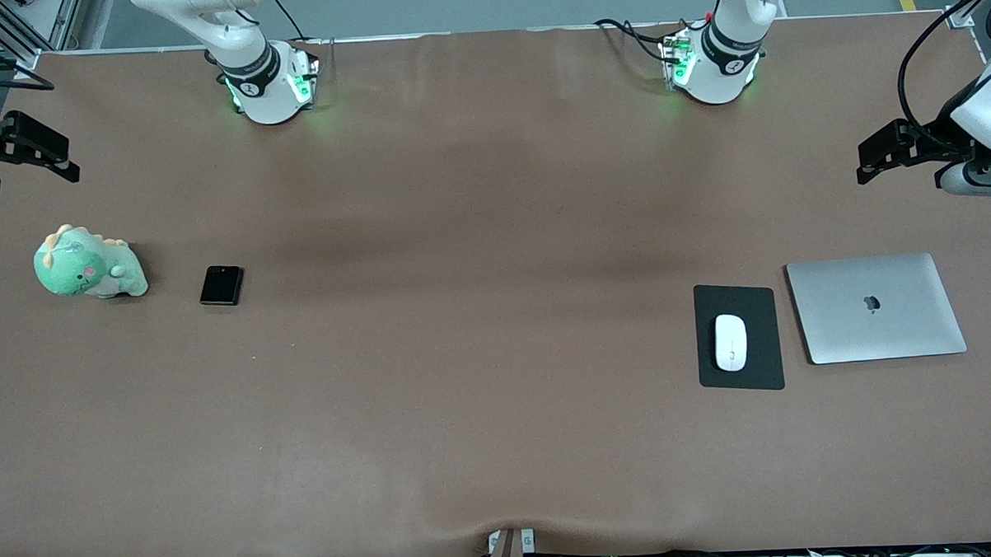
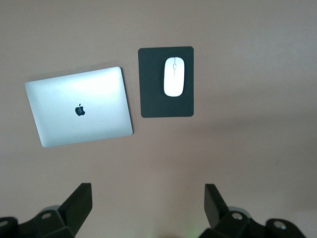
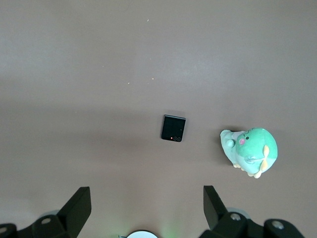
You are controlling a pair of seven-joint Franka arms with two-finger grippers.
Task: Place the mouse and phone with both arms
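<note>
Left gripper high over table, jaws wide apart, empty. Right gripper likewise. Mouse on mouse pad beside laptop: probably light, glossy, slippery; pinch across flanks. Phone near plush dinosaur: rigid, thin; pinch 2 edges.

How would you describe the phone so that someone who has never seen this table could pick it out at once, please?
Look toward the right arm's end of the brown table, where a green plush dinosaur sits. Beside it, toward the table's middle, lies the phone flat on the bare surface. It is small, black, near-square with rounded corners, unlike the larger black mouse pad under the white mouse at the left arm's end.
</note>
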